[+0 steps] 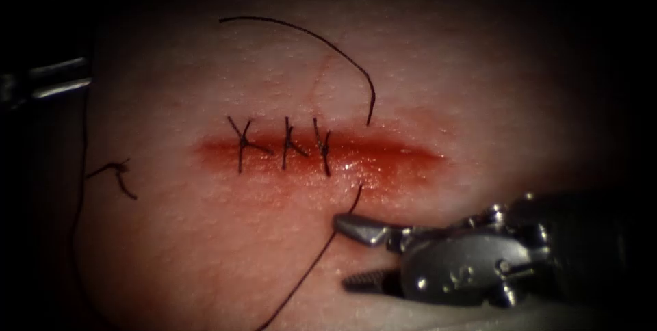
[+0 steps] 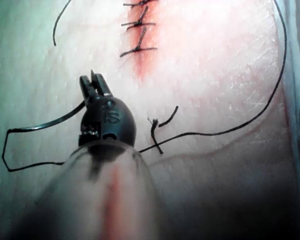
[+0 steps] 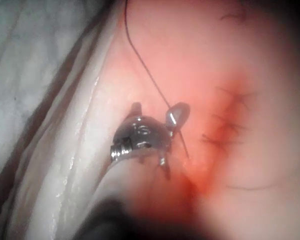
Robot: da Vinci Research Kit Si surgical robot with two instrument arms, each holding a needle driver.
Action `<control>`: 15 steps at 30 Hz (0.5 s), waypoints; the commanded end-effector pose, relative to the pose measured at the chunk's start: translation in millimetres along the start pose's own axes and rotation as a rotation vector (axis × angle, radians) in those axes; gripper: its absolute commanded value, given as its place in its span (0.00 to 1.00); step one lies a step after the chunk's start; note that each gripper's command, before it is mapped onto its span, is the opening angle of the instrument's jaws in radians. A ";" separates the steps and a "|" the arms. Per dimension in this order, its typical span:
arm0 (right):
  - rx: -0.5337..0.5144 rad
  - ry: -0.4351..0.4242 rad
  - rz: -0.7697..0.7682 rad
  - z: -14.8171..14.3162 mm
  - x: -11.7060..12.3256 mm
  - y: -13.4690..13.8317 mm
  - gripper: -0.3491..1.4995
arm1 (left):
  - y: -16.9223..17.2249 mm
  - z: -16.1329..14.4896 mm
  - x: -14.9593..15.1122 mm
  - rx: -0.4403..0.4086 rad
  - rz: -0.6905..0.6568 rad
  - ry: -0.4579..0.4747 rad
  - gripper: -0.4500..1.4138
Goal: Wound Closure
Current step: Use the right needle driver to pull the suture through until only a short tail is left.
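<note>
1. The right arm's silver needle driver comes in low on the right in the endoscope view, its jaws spread wide and pinching nothing. The upper jaw's tip lies just beside the thin black suture thread.
2. The left arm's needle driver sits well off to the left of the cut. Its jaws look narrowly parted, with the curved needle held between them. A run of thread passes right by its wrist, and I cannot tell whether it touches.
3. The thread comes out of the pale pink pork-belly tissue just below the cut, close to the right jaws, and trails away down and left. Another length leaves the tissue just above the cut and arcs up and over to the left.
4. The needle lies in the left arm's jaws.
5. The red, wet-looking cut has its long axis running left to right in the endoscope view. Three dark knotted stitches cross it nearly square on its left half, and the loose thread crosses next to them on the right. Red fluid glistens along the open right half.
6. A short cut scrap of thread lies on the tissue to the left of the cut.
7. My judgement: a good hold here would catch the strand alone, clear of the skin. Any pull should run across the cut in line with the stitches, so the edges meet without tearing.
</note>
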 end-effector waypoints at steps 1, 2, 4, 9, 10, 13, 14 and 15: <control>-0.004 -0.003 -0.008 1.3 -0.6 0.2 0.83 | 0.0 0.8 -0.3 0.001 0.001 0.001 0.00; -0.008 -0.010 -0.010 1.8 -1.1 0.6 0.82 | 0.0 0.8 -0.3 0.001 0.001 0.001 0.00; -0.011 -0.015 -0.008 2.3 -1.5 1.0 0.81 | 0.1 0.8 -0.3 0.001 0.001 0.001 0.00; -0.024 -0.034 -0.052 3.3 -2.0 1.0 0.38 | 0.1 0.8 -0.3 0.002 0.001 0.001 0.00; -0.027 -0.041 -0.062 3.4 -2.1 0.7 0.00 | 0.1 0.8 -0.3 0.002 0.001 0.001 0.00; 0.003 -0.054 -0.067 3.6 -1.9 0.1 0.00 | 0.1 0.8 -0.3 0.002 0.001 0.001 0.00; 0.019 -0.062 -0.074 3.5 -1.9 0.0 0.00 | 0.1 0.8 -0.3 0.002 0.001 0.001 0.00; 0.026 -0.065 -0.069 3.5 -1.7 -0.2 0.00 | 0.1 0.8 -0.3 0.002 0.001 0.001 0.00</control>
